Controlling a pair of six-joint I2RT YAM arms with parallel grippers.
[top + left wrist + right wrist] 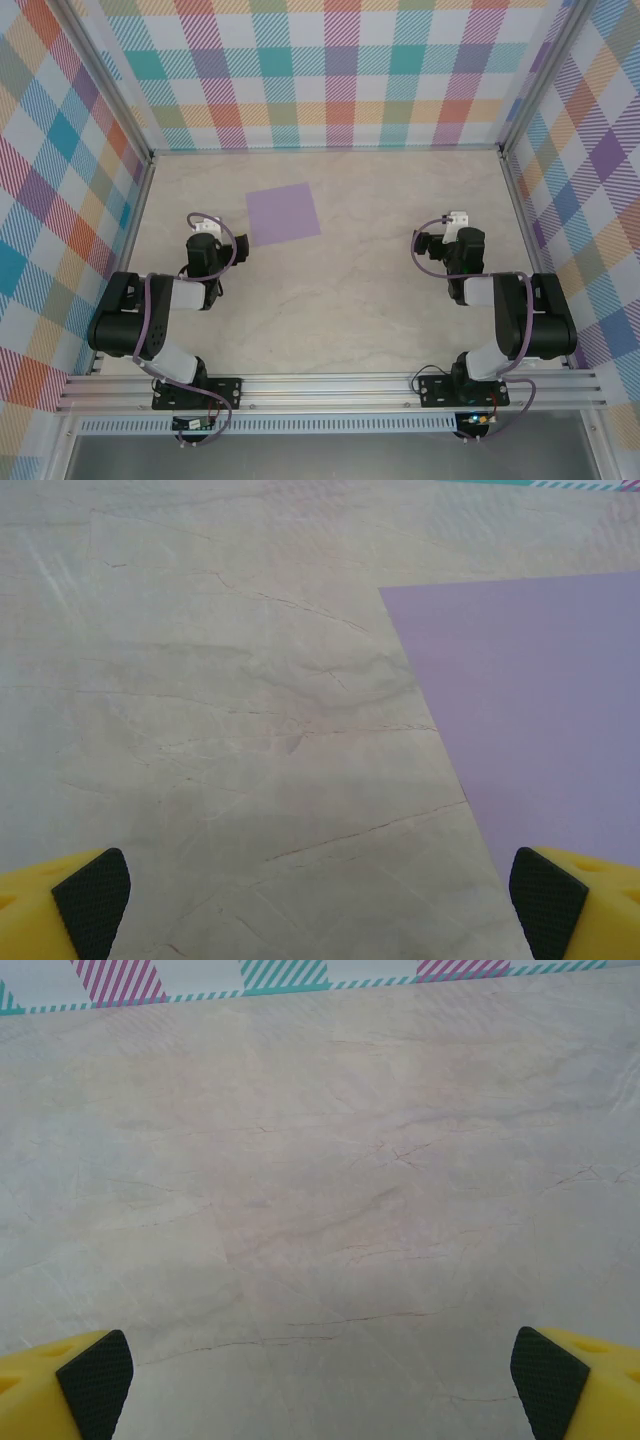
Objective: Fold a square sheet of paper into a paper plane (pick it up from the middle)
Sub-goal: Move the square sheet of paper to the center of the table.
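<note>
The square sheet of paper (284,214) lay flat on the desk (340,290), left of centre and toward the far side. The left claw (205,232) stood just beside the sheet's near left corner, apart from it. The right claw (455,225) was well apart to the right, over the desk.

Matt lavender square sheet of paper (284,214); table (350,300) smooth, marble-look (faintly veined); pads (95,900) seemingly textured rubber.

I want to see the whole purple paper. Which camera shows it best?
The top external view: the square sheet of paper lies flat, all four corners visible. The left wrist view catches one corner of it. The right wrist view looks at the tabletop.
</note>
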